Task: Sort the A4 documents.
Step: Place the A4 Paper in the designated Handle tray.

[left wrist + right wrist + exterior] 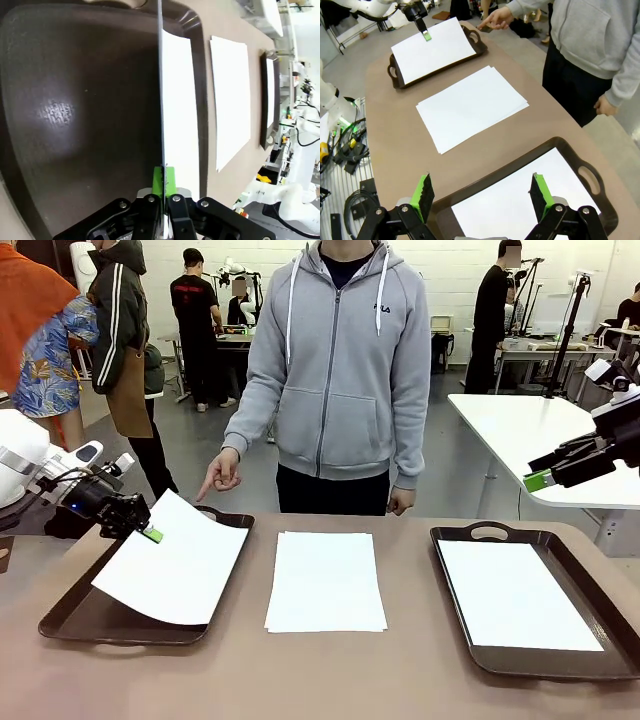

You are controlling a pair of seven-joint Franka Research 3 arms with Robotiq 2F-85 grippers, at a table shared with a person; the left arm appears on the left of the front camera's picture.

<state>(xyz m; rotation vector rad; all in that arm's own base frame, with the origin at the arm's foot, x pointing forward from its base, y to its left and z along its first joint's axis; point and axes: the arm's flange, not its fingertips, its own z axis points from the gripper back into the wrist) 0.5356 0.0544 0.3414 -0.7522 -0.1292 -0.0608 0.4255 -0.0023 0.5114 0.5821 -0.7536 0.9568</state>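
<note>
A4 documents lie in three places, all with their long axis running from your side of the table (420, 680) toward the person. The held sheet (175, 565) is over the left tray (60, 620). The left gripper (150, 533) is clamped on the middle of its left long edge, so that edge is raised and the sheet slopes down to the right. The middle stack (325, 580) lies flat on the bare table between the trays. One more sheet (515, 595) lies flat in the right tray (490, 532).

The left wrist view gives you the held sheet edge-on, rising from between the closed pads (159, 181), with bare tray floor beside it. The front view gives you the slope instead.

The right gripper (540, 480) hangs with its fingers spread wide and nothing between them. Its wrist view looks down on the right tray. The person's hand (220, 478) points down at the left tray's far end.
</note>
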